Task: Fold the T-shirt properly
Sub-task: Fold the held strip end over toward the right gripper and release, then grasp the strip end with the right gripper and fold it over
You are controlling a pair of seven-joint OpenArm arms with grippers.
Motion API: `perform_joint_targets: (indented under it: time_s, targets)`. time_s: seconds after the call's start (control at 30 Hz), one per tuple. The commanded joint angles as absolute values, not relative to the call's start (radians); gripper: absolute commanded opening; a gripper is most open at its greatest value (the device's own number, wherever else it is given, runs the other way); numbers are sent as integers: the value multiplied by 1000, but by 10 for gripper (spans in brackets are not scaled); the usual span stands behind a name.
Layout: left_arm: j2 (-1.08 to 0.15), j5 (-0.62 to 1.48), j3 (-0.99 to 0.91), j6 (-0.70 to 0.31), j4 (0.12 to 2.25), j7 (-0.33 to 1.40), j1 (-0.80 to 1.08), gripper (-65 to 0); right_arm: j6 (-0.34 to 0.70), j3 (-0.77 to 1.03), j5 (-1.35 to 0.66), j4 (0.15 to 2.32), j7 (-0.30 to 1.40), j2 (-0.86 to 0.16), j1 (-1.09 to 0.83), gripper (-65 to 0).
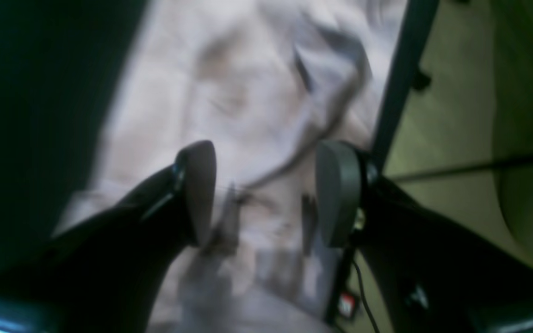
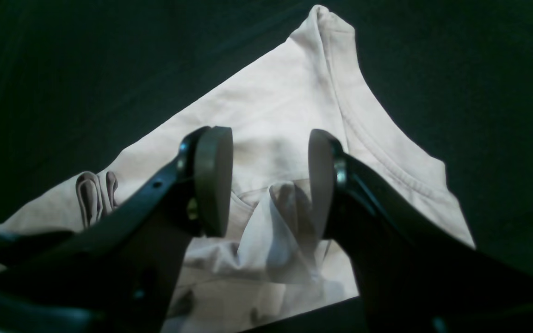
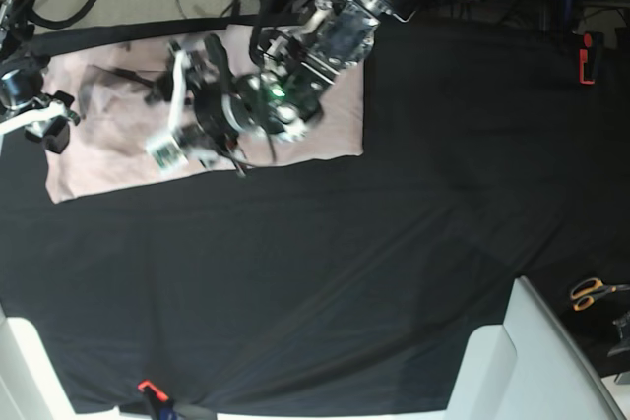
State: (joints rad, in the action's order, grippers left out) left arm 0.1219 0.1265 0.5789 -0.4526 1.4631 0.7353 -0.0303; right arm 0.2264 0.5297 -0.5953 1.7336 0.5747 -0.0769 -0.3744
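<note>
Base view: black table cloth (image 3: 325, 272) spread wide, T-shirt (image 3: 108, 169) flat at its far corner under both arms. Above the T-shirt, left gripper (image 1: 266, 194) parted and empty; right gripper (image 2: 269, 182) parted too, holding nothing, over a rumpled fold near the neckline. Best to pinch a clean edge, lift low, and keep layers smooth.

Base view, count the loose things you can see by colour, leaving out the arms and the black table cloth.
Pale pink: 1, the T-shirt
Orange: 1, the scissors by the right edge
Red: 2, the clamps at the near and right edges of the table cloth
Blue: 1, the box at the far edge
Total: 5
</note>
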Motion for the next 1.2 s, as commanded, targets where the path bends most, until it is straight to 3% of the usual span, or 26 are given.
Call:
perform_joint_targets:
  time_s: [0.0, 0.07, 0.17, 0.37, 0.57, 0.63, 0.73, 0.83, 0.93, 1.0, 1.17]
  targets:
    - [107, 128, 538, -455, 1508, 736, -36, -336, 234, 529, -610, 1756, 553, -88, -369, -405]
    - [62, 130, 438, -455, 1575, 792, -2, -431, 234, 476, -610, 1761, 553, -91, -377, -407]
    - [-22, 136, 283, -455, 1670, 814, 67, -650, 234, 371, -607, 1790, 553, -96, -404, -407]
    - [-147, 134, 56, -455, 1768, 811, 236, -650, 234, 363, -616, 1790, 552, -93, -395, -410]
    - [-193, 134, -231, -461, 1739, 800, 397, -650, 234, 608, -906, 1748, 622, -62, -381, -524]
    - [-193, 134, -303, -461, 1719, 753, 432, -650, 234, 679, -967, 1679, 688, -96, -329, -479]
    - [-208, 134, -361, -461, 1689, 657, 487, -650, 245, 773, -1020, 1457, 843, -202, -223, -306]
    - [-214, 136, -374, -461, 1676, 585, 549, -650, 387, 869, -1081, 1170, 983, -311, -142, -143]
    - [-214, 136, -369, -461, 1662, 541, 587, -650, 595, 898, -1076, 1007, 986, -381, -125, -135]
    - [-209, 136, -369, -461, 1653, 526, 602, -650, 680, 897, -1076, 918, 986, -417, -125, -135]
    - [-206, 137, -366, -461, 1630, 498, 615, -650, 698, 895, -990, 783, 960, -432, -108, -131]
